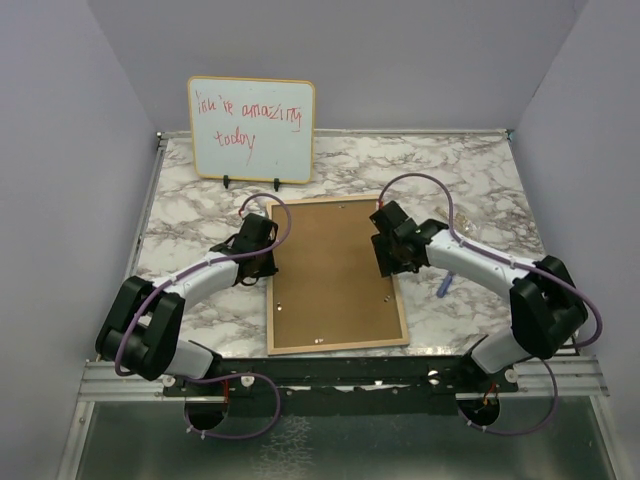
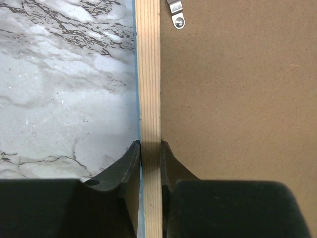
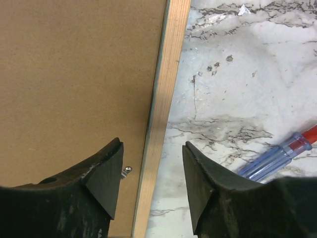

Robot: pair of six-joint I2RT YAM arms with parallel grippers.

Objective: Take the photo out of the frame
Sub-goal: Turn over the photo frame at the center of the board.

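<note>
From above, the frame (image 1: pixel 335 275) lies face down on the marble bench (image 1: pixel 450 170) between the two arms, brown backing up, with a whiteboard (image 1: pixel 250 128) standing behind it and a screwdriver (image 1: pixel 443 285) just off its right side; the left fingers (image 1: pixel 265 258) sit at its left edge and the right fingers (image 1: pixel 385 258) at its right edge. The left wrist view shows the left fingers (image 2: pixel 130 163) clamped on the pale wood rim (image 2: pixel 150 74), one on each side, with a metal tab (image 2: pixel 177 15) on the backing board (image 2: pixel 237 99) farther along. In the right wrist view the right fingers (image 3: pixel 106 168) stand apart, straddling the rim without touching it, the screwdriver (image 3: pixel 277 161) beside them
</note>
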